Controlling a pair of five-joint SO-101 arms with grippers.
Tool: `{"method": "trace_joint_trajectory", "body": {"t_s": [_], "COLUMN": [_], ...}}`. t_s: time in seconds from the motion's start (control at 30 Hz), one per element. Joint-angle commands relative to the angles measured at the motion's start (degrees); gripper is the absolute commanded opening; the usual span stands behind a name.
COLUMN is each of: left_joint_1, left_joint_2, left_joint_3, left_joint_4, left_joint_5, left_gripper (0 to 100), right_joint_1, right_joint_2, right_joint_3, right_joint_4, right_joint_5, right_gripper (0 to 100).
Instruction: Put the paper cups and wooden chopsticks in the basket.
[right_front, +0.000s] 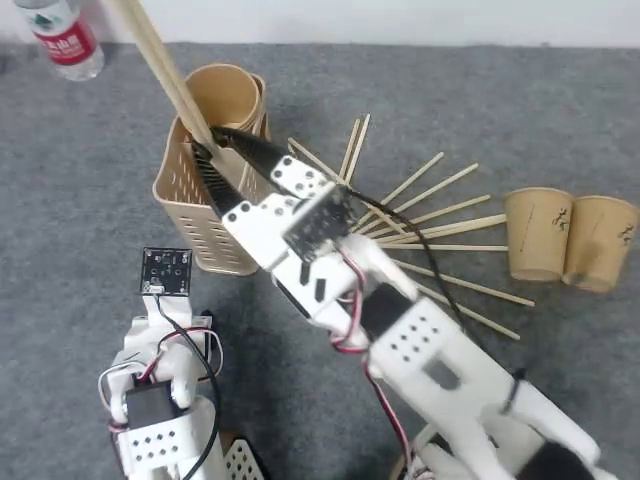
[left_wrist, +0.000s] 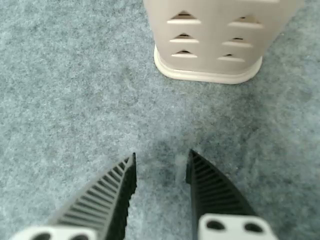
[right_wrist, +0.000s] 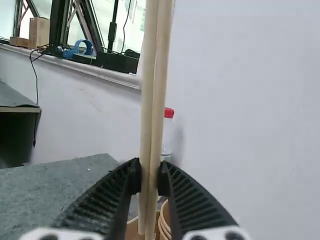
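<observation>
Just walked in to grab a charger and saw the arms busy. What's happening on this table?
The right end effector is shut on a pair of wooden chopsticks, holding them over the basket, which already has stacked paper cups in it. The left end effector hangs open above the carpet beside the basket, holding nothing. Two paper cups and a fan of loose chopsticks are not yet put away.

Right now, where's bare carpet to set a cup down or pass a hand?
Free: carpet left of the basket, this side of the bottle; also the far strip beyond the two loose cups. Crowded: fanned chopsticks and the right arm between basket and cups.
</observation>
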Motion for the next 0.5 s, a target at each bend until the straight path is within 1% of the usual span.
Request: {"method": "trace_joint_trajectory", "body": {"t_s": [0.0,0.07,0.2,0.47], "left_joint_1": [0.26,0.26,0.26,0.26], "left_joint_2": [-0.53,-0.53,-0.53,-0.53], "left_joint_3": [-0.48,-0.48,-0.48,-0.48], "left_joint_4": [0.26,0.26,0.26,0.26], "left_joint_5": [-0.79,-0.79,-0.79,-0.79], "left_gripper": [16,16,16,16], "right_joint_1": [-1.01,-0.84,0.13,-0.4], "right_joint_2": [8.22,14.81,24.13,25.27], "right_joint_3": [-3.43,-7.3,-13.54,-14.95], "right_joint_4": [-7.87,-8.48,-8.22,-8.22], "right_joint_5": [0.97,3.25,3.69,3.96], "right_gripper": [0.7,0.7,0.7,1.0]}}
